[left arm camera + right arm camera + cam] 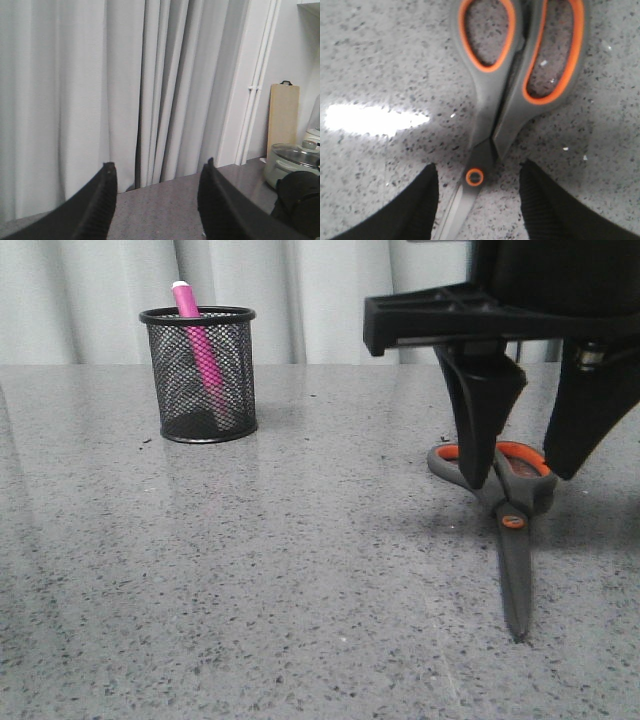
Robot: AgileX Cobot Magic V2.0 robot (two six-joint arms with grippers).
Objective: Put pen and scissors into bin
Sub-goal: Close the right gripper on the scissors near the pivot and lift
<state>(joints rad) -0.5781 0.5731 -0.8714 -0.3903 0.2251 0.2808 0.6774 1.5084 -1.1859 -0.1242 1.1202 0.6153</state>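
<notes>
The pink pen (pixel 200 345) stands tilted inside the black mesh bin (pixel 200 375) at the back left of the table. The scissors (pixel 510 515) lie flat on the table at the right, handles away from me, blades toward the front edge. My right gripper (pixel 520 472) hangs open just above them, one finger on each side of the handles and pivot. In the right wrist view the scissors (pixel 492 115) lie between the open fingers of the right gripper (pixel 479 172), untouched. My left gripper (pixel 157 172) is open and empty, raised and facing the curtain.
Grey speckled table (pixel 250 580) with a white curtain (pixel 90 300) behind. The left wrist view shows a pot with a glass lid (pixel 292 162) and a wooden board (pixel 284 117) at the far side.
</notes>
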